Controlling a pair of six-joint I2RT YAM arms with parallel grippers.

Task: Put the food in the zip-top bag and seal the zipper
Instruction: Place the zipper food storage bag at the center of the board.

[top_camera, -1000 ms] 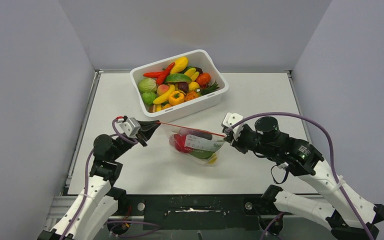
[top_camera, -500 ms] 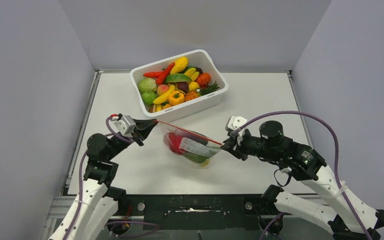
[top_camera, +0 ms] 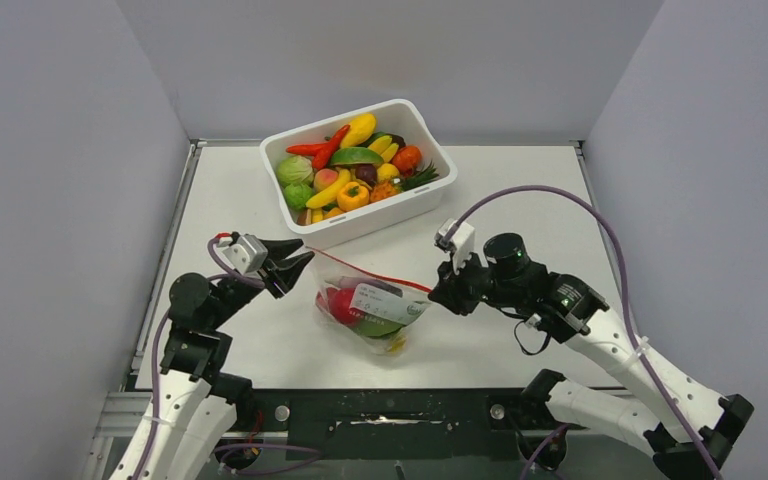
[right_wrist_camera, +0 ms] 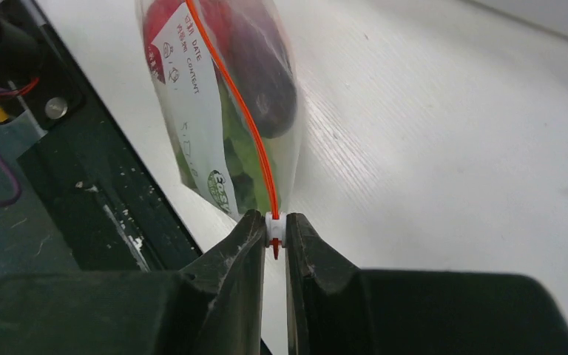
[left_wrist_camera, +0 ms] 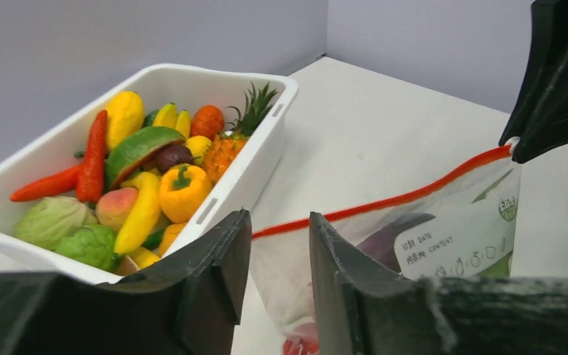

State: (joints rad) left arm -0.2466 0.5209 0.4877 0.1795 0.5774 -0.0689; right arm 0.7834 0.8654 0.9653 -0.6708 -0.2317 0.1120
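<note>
The table is being shared by two things. A white tub is sitting at the back, where most of the toy food is being kept. Nearer the arms, the zip-top bag is being hung between the two grippers. Whether its bottom is resting on the surface cannot be told. Red, dark purple and green pieces are being carried inside it behind a white label.

The zipper is running along the bag's top edge. Its long axis is running from the left gripper across and slightly toward the near edge to the right gripper.

The right end is being pinched: the right jaws are being pressed together on the zipper at its white slider. At the left end the jaws are being held apart, with the strip's end passing into the gap between them. Whether either finger is touching it cannot be told.

The coming move is being judged to turn on this line. The strip is lying bowed between the grippers, so the left gripper, nearest the free end, would need closing on it there before any run along the seal.
</note>
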